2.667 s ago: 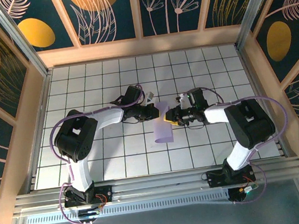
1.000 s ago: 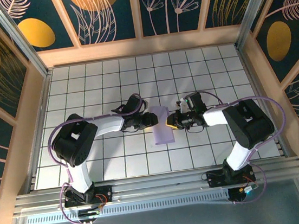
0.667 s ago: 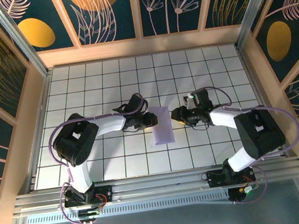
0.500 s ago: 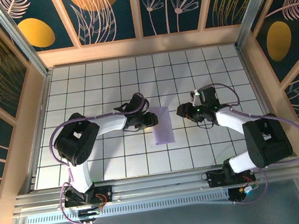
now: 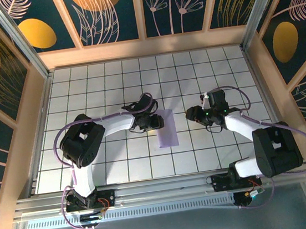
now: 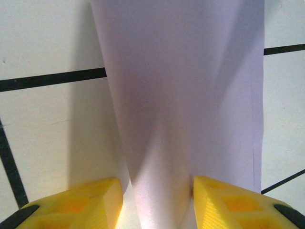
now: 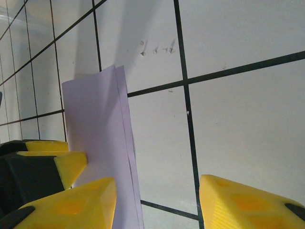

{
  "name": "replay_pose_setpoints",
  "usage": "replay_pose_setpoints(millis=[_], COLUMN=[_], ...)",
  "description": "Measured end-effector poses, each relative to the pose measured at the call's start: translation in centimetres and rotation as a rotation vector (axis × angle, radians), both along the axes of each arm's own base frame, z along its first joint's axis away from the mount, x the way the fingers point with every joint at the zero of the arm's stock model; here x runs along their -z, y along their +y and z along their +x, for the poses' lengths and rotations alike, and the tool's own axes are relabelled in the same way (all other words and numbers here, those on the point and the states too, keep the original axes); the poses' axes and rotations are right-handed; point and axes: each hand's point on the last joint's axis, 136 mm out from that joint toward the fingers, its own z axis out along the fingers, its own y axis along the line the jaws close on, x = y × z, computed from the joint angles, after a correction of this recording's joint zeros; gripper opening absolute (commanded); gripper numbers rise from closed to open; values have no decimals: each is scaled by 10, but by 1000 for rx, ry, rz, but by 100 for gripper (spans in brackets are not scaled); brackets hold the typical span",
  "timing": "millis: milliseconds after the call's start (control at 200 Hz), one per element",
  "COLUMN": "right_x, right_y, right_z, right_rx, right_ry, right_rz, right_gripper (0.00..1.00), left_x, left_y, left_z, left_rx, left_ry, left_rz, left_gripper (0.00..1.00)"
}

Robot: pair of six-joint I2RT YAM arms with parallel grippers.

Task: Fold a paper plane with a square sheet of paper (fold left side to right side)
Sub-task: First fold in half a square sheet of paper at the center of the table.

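Two left fingers, paper between

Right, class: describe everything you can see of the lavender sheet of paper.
The square sheet of paper is thin, pale lavender, doubled into a narrow rectangle lying on the white tiled table. Its two layers' edges sit slightly offset. It is not fully flat: a soft ridge rises where the left gripper's parted yellow fingers straddle its left edge. The right gripper stands clear of it.
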Motion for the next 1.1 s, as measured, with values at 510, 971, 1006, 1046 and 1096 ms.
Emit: replay_pose_setpoints(millis=[510, 971, 1006, 1046, 1096], right_x=[4, 7, 7, 7, 7], right_y=[-1, -1, -1, -1, -1], right_z=[-3, -7, -7, -6, -7], right_rx=[-1, -2, -3, -2, -3], right_ry=[10, 21, 20, 20, 20], right_rz=[-3, -3, -3, -3, -3], right_gripper=[50, 50, 50, 50, 50], left_x=[2, 3, 4, 4, 3], left_y=[-2, -3, -3, -3, -3], left_z=[0, 0, 0, 0, -1], left_rx=[23, 32, 31, 32, 35], left_ry=[12, 34, 36, 36, 37], left_rz=[51, 85, 87, 88, 90], left_gripper=[48, 51, 51, 51, 51])
